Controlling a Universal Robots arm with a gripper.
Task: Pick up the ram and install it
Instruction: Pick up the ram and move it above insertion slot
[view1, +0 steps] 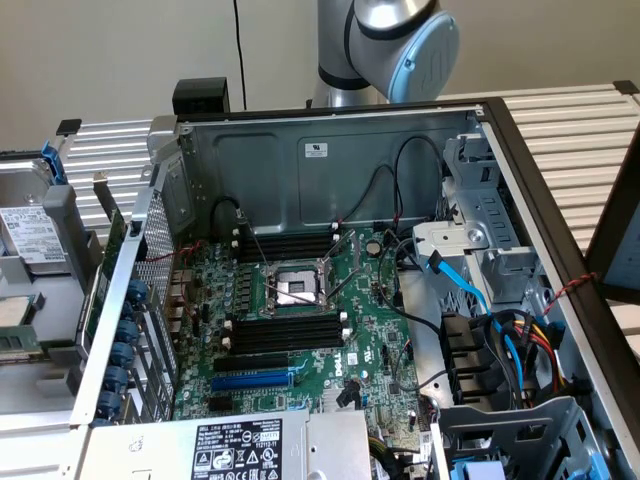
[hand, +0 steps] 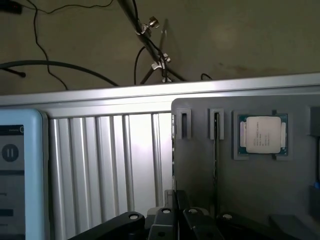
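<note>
The gripper (hand: 173, 200) hung at the gray holder's (hand: 200, 170) edge, its state impossible to tell. Squaring up with the narrow slots (hand: 184, 125) likely mattered.

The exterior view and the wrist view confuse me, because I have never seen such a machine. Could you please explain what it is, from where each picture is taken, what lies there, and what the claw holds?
This is a robot arm, the grey tube with a blue cap, standing behind an open computer case. The exterior view comes from a camera that stands apart from the arm. It looks into the case, where the green motherboard lies with two banks of long black memory slots and, between them, the processor socket. The wrist view comes from a camera on the arm itself, looking past the black claw. There you see a ribbed metal table and a grey tray with a processor chip lying in a recess. Whether the claw holds anything, I cannot tell from these pictures.
</note>
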